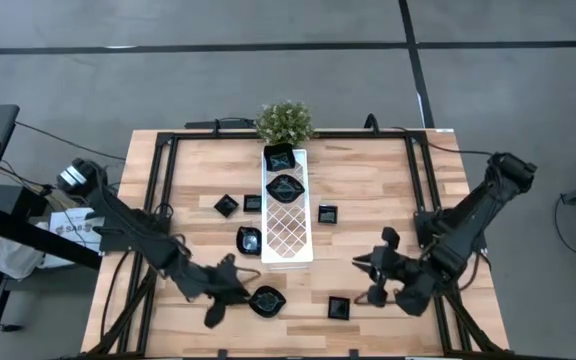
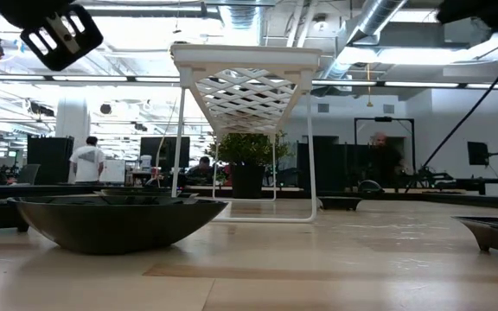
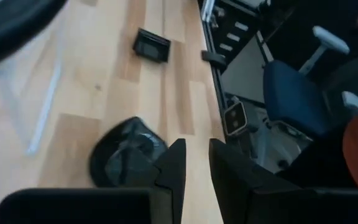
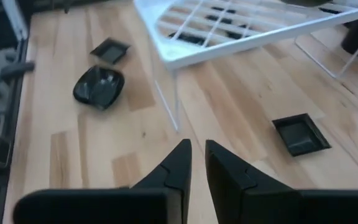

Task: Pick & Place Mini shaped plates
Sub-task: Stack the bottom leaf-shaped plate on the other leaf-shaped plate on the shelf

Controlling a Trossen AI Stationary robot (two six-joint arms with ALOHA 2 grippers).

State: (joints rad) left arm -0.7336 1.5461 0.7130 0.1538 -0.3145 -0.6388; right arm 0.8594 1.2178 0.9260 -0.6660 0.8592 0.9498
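Hovering just beside the glossy black leaf-shaped mini plate (image 1: 266, 300), in front of the long white lattice tray (image 1: 288, 222), the left gripper (image 3: 196, 165) holds nothing, fingers nearly together. Likely light, rigid, slick, chippable: pinch its raised rim. The right gripper (image 4: 197, 163) is likewise narrow and empty.

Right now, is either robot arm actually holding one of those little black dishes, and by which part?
No. The left pincer and the right pincer both show bare gaps; the nearest round dish lies untouched beside the left one.

R end effector (image 4: 196, 163) above table, square plate (image 4: 301, 135) nearby, white tray (image 4: 241, 28) beyond.
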